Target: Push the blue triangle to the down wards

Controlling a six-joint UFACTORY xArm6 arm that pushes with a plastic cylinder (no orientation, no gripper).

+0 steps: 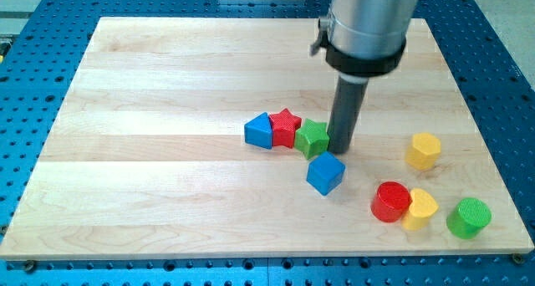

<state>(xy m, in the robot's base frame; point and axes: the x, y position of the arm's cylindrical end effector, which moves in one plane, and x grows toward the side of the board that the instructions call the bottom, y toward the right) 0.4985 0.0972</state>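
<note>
- While my tip (pixel 341 149) rests on the board (pixel 150 194), it touches or nearly touches the green star (pixel 313 138) at its left; it is a plain rod, gripping nothing
- Beyond that star sit the red star (pixel 285 126) and then the blue triangle (pixel 259 130), well to my tip's left, all three bunched in a row
- Just below my tip lies the blue cube (pixel 325 172)
- As I judge it, the triangle is not yet pushed toward the view's bottom; I must get above it first
</note>
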